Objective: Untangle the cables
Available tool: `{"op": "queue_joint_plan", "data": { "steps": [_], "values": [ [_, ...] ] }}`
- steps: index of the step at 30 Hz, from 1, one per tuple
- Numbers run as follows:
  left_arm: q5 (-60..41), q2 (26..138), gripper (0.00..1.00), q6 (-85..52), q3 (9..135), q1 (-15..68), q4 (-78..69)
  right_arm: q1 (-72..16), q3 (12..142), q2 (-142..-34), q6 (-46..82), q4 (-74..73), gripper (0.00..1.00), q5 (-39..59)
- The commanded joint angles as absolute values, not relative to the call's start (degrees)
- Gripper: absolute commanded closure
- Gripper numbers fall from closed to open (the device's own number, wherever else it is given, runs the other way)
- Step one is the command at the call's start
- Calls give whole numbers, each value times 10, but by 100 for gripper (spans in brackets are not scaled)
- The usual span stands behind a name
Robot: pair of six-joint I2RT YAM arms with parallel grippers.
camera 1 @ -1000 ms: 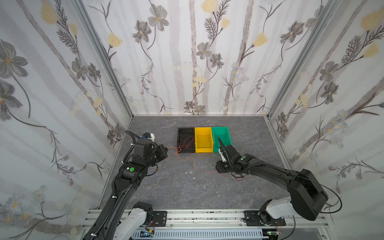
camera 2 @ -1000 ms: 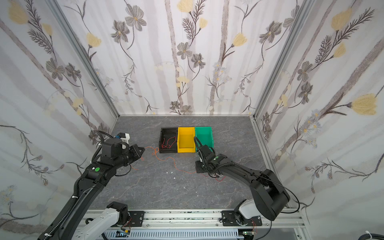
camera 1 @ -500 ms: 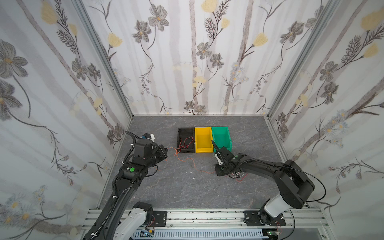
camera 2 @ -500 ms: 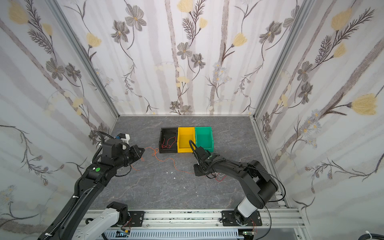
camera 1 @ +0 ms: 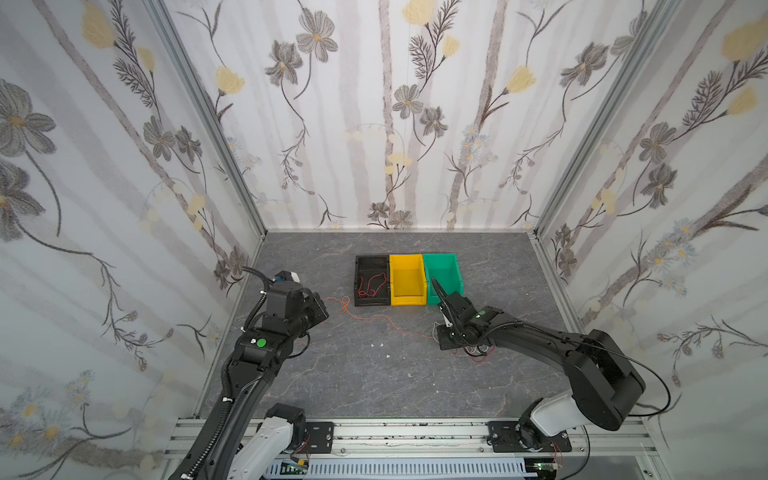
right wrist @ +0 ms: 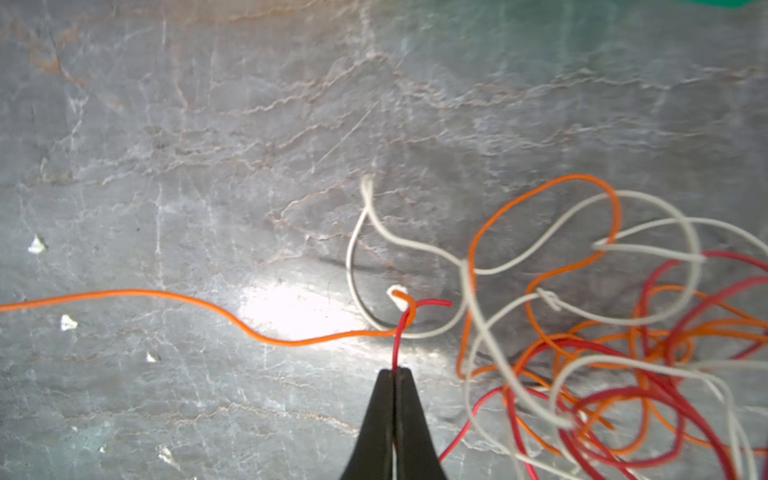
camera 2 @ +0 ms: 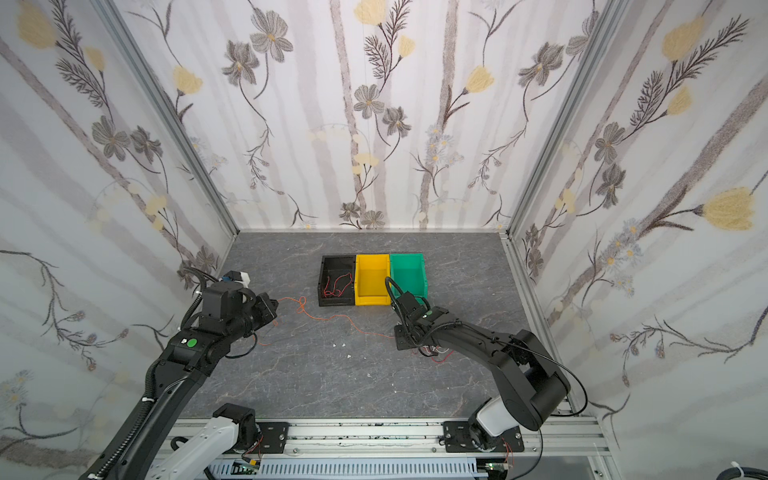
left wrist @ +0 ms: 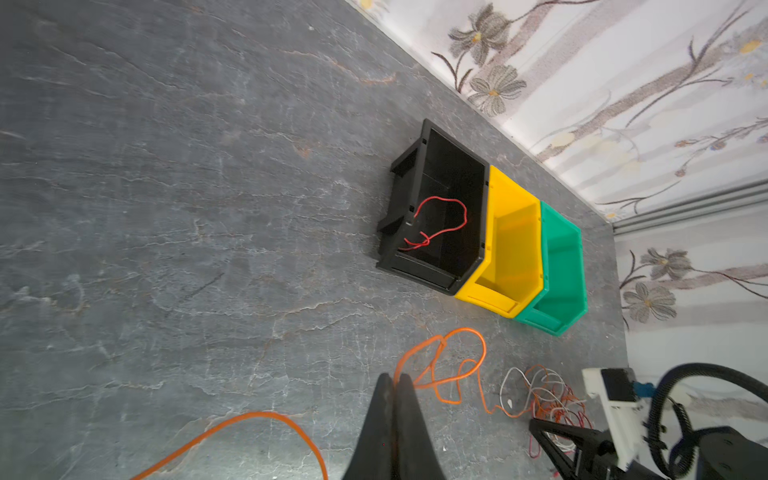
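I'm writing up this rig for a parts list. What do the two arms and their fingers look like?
The left arm and right arm are black, each with a white base link and a green dot. Black corrugated hoses run along them. The fingers are black and taper to points.

Tally from my station: three bins, two grippers, cables only partly countable.

I count three bins: black bin (camera 1: 358, 281), yellow bin (camera 1: 407, 301), green bin (camera 1: 443, 269). One red cable (left wrist: 446, 229) lies in the black one. One long orange cable (right wrist: 166, 294) crosses the table (camera 1: 332, 374). The tangle (right wrist: 602, 353) of red, orange and white strands is too knotted for me to number. There are two grippers, the left gripper (left wrist: 393, 380) and the right gripper (right wrist: 395, 371), and at least three white scraps (camera 1: 388, 356).
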State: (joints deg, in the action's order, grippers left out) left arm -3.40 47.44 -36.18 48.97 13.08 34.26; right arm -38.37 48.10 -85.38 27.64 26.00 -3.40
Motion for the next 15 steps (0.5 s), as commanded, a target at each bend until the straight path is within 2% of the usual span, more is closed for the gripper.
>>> {"op": "queue_joint_plan", "data": {
  "steps": [1,10,15],
  "values": [
    [14,467,100,-361,490,117,373,-360,468,-833,294,263,97,-53],
    [58,447,100,-353,489,88,405,-286,422,-771,304,252,96,-12],
    [61,446,100,-339,497,75,411,-279,413,-761,307,243,96,7]
  ]
}}
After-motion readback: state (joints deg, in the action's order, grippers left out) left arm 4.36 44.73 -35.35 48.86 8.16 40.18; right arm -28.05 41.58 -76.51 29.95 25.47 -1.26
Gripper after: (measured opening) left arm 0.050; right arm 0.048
